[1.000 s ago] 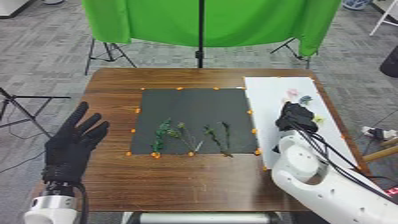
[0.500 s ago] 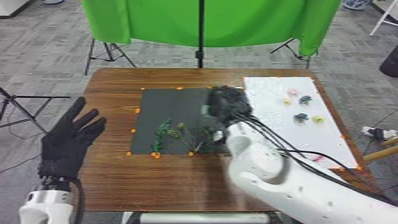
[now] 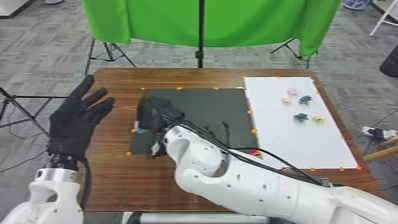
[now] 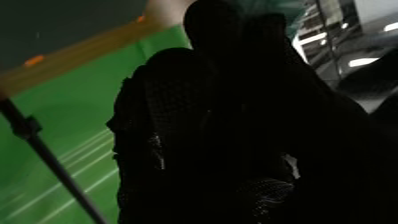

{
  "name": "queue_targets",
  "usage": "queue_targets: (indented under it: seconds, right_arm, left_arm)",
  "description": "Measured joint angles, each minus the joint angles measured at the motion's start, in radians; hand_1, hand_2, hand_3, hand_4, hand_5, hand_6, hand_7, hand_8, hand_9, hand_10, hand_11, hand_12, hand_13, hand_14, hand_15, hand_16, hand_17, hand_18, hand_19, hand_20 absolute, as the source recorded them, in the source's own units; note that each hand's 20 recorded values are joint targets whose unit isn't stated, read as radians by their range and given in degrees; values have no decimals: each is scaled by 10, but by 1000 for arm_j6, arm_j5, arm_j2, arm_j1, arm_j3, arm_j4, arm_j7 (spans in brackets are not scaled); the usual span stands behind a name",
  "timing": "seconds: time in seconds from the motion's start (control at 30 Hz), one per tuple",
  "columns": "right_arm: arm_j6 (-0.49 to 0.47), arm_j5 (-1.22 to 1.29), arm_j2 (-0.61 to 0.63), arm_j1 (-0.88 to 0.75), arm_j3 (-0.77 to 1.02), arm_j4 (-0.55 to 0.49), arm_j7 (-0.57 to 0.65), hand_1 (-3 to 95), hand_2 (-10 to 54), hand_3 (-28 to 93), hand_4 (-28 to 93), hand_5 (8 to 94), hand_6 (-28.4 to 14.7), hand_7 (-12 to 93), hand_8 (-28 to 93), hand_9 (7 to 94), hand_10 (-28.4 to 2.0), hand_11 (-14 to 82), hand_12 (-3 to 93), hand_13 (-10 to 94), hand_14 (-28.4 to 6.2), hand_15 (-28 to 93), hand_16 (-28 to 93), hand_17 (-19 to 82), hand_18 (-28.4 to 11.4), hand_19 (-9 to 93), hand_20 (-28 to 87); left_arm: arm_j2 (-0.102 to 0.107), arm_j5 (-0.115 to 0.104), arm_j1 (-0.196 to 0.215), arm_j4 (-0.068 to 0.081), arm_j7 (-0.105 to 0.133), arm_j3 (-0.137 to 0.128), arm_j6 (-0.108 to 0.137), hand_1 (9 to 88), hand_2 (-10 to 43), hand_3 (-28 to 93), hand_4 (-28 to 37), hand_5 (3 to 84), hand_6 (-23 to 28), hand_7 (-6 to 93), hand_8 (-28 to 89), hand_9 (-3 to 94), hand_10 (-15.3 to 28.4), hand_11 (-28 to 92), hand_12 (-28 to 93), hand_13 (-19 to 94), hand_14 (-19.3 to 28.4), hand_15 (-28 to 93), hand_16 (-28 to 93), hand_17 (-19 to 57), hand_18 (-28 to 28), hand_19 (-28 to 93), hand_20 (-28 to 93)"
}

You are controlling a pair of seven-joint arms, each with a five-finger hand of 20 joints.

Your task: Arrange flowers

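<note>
Leftward from the white sheet (image 3: 311, 145), the right hand (image 3: 153, 110) has swept across to the far side of the dark mat (image 3: 206, 102); the left hand (image 3: 75, 120) has shifted only slightly. That left hand waits beside the mat, relaxed, with nothing in it. Just left of the right hand is a teal patch (image 3: 137, 125), perhaps a bloom; I cannot tell whether the hand grips it. Right of this hand, a thin stem (image 3: 226, 132) lies on the mat. Well to its right, on the sheet, lie a pink bloom (image 3: 292, 92), a pale bloom (image 3: 287, 101), two blue-grey blooms (image 3: 301, 117) and a yellow bloom (image 3: 318, 119).

Judging by these loose flowers, the arranging is unfinished; how much is done stays covered. Counted: five loose blooms, one clear stem, others possibly hidden beneath the arm.
</note>
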Motion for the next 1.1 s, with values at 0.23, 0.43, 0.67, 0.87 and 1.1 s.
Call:
queue_targets:
  seconds: [0.23,0.43,0.67,0.87,1.1]
  right_arm:
    - [12,3,13,132,-197,37,29,581,-95,641,-283,825,33,152,-8,907,-75,216,349,767,-48,671,223,324,-189,815,425]
    - [-60,-16,8,145,-149,63,26,529,-95,650,-283,762,31,143,-26,866,-82,273,316,739,-57,700,216,303,-200,814,436]
    - [-147,-56,9,143,-117,66,15,467,-95,698,-283,721,38,149,-62,822,-93,386,266,703,-64,758,212,273,-214,807,464]
    - [-202,-70,9,133,-97,65,1,447,-95,710,-283,696,37,146,-125,798,-100,425,244,690,-70,771,210,267,-219,795,474]
    - [-195,-77,10,77,-27,44,0,425,-95,728,-283,695,33,147,-128,792,-108,453,211,689,-73,773,204,268,-223,792,478]
  left_arm:
    - [39,-18,-49,15,73,36,1,222,60,792,-283,309,51,121,-110,286,180,185,91,206,269,418,-83,-105,284,579,-6]
    - [44,-22,-78,30,70,42,0,223,60,792,-282,309,51,120,-109,287,180,183,93,206,270,418,-83,-105,284,578,-4]
    - [44,-22,-75,31,72,39,0,226,60,789,-282,311,51,116,-109,289,180,182,93,209,268,413,-83,-102,284,575,-3]
    - [37,-24,-87,35,67,42,0,226,61,790,-282,311,51,117,-109,288,179,181,93,208,269,415,-82,-102,284,576,-2]
    - [29,-21,-60,21,50,14,0,228,61,789,-282,313,52,114,-106,289,180,180,93,209,269,413,-81,-101,284,575,-1]
